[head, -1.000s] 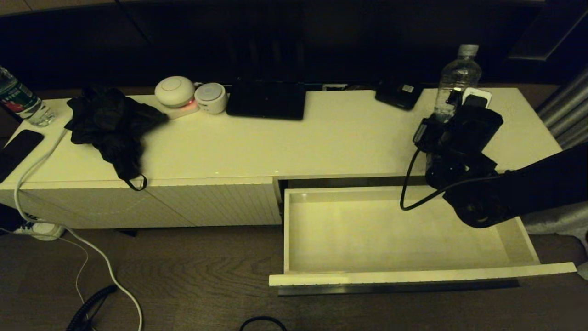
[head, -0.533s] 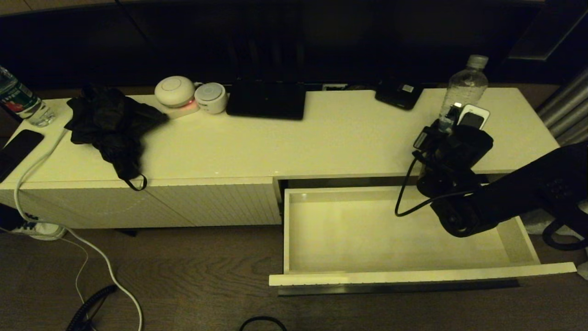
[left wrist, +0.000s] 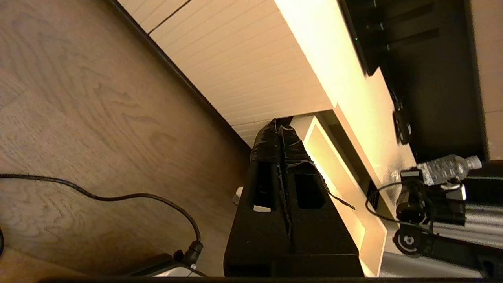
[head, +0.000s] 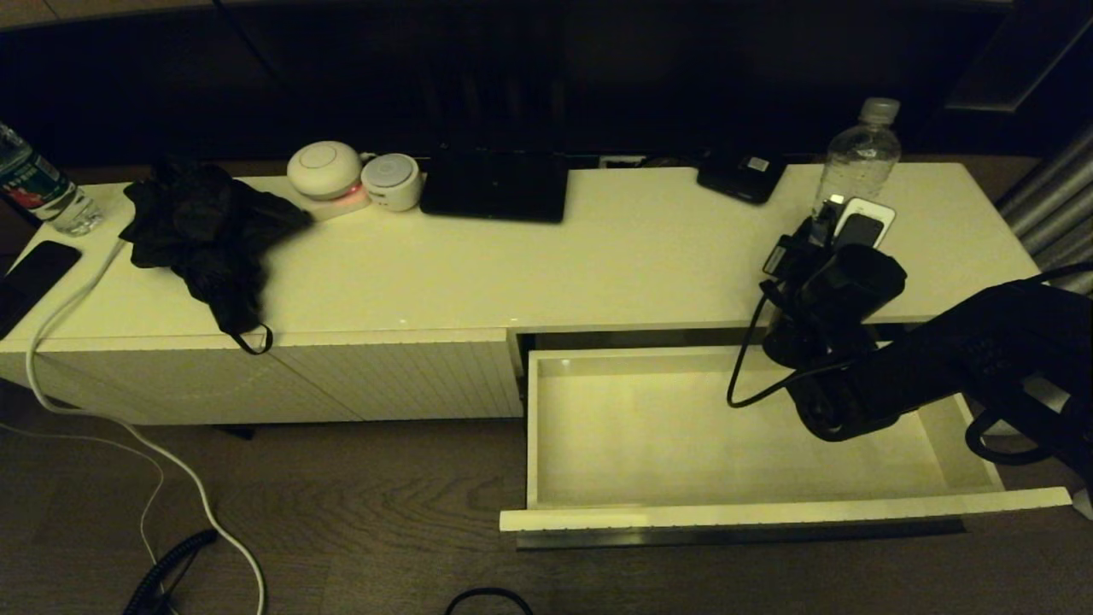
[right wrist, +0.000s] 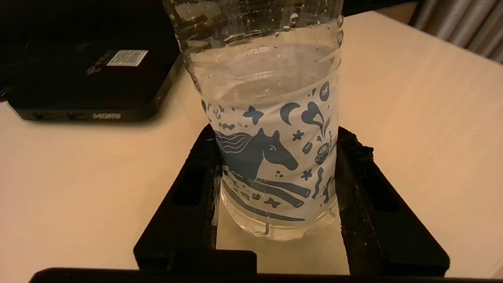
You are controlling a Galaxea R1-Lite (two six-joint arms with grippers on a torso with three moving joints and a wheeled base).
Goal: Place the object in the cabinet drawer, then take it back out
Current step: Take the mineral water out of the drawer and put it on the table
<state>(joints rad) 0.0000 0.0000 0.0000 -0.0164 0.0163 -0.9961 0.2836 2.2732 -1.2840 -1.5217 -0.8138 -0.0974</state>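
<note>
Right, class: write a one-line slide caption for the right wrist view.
Right gripper fingers around a water bottle standing on the cabinet top.

Water bottle upright on the cream cabinet top, held between both black fingers of the right gripper; black box lying behind.

My black right gripper flanks the clear water bottle, its white label printed with a blue horse.
</note>
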